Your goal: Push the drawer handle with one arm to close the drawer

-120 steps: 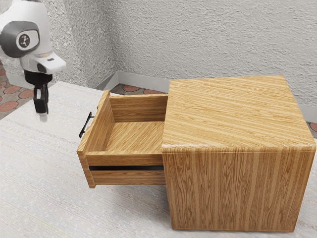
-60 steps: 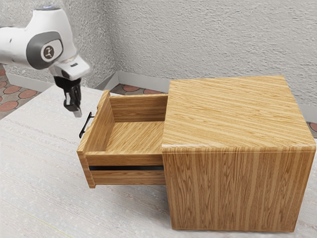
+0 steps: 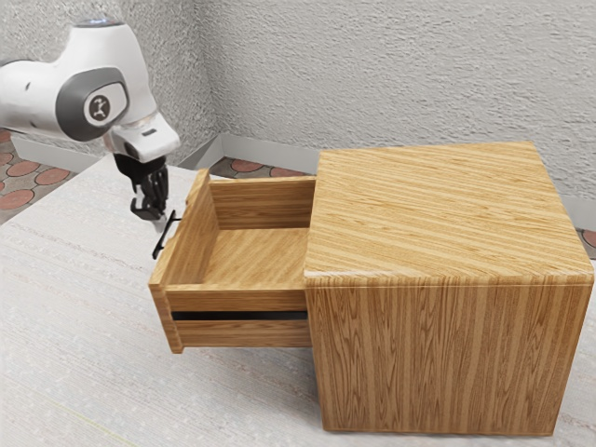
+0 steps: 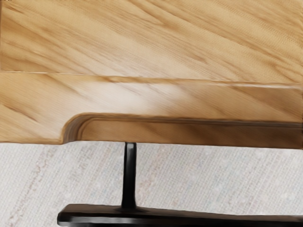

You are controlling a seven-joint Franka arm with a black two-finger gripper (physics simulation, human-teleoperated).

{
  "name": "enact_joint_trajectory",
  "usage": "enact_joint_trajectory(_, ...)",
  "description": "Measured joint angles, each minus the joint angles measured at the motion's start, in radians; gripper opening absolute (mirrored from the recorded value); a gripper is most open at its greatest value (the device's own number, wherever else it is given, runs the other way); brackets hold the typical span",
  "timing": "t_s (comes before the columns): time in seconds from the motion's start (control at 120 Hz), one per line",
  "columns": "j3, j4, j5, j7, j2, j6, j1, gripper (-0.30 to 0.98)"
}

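Across a pale, streaked tabletop (image 3: 74, 317), a brown wooden drawer (image 3: 256, 256) juts open from its boxy wooden cabinet (image 3: 438, 214). The black gripper (image 3: 159, 223) is at its slim black handle (image 3: 165, 235); open or closed, I cannot tell.

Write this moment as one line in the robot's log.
gripper: at black handle | drawer: open, jutting from cabinet | closing: unfinished
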Motion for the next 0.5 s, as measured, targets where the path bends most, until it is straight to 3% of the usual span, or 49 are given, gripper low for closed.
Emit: enact_joint_trajectory(0.5,-0.023,0.015,-0.007,0.021,0.027,0.005,0.003,-0.1)
